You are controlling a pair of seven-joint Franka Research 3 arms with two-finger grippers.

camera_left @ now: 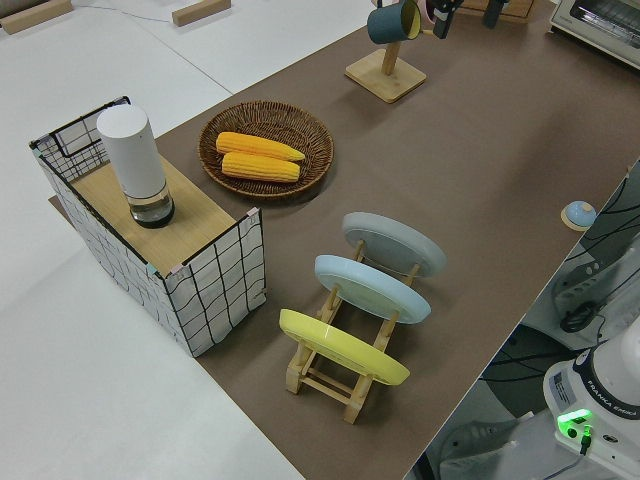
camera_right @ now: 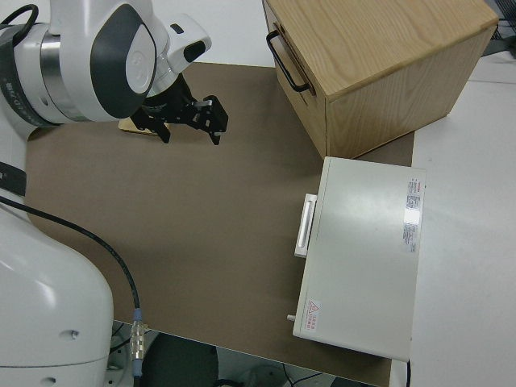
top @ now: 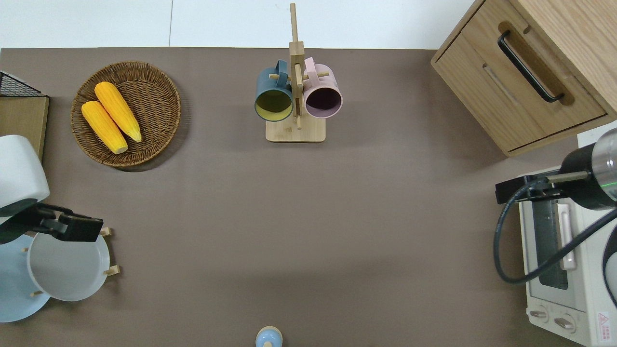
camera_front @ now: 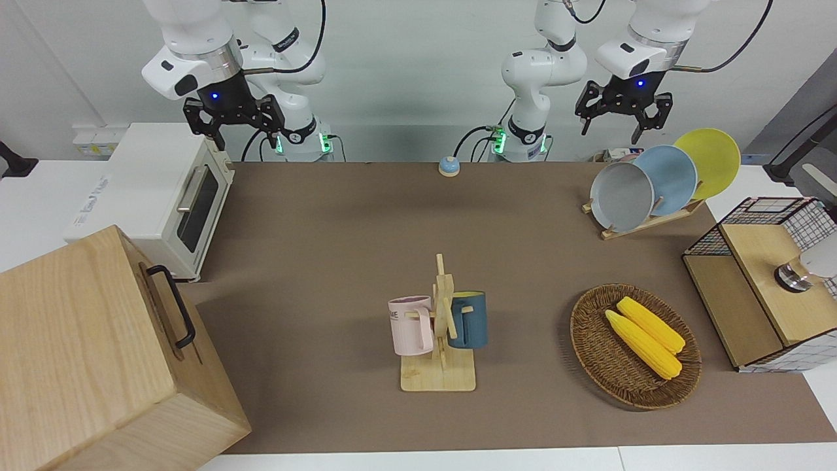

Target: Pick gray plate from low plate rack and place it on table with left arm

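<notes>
Your gray plate (camera_front: 621, 196) leans in the low plate rack (camera_front: 644, 221), farthest from the robots of its three plates, beside the light blue plate (camera_front: 673, 176). Your left end effector (camera_front: 622, 123) hangs over it, fingers spread, holding nothing. Your right arm is parked.

Gray plate (camera_front: 622, 195) is seated tilted on edge in the low plate rack (camera_front: 644, 223), in the slot farthest from the robots, rim overlapping the next plate in the row. Matte pale gray, shallow raised rim. Rack sits on the brown table (camera_front: 340, 248), at the left arm's end.
</notes>
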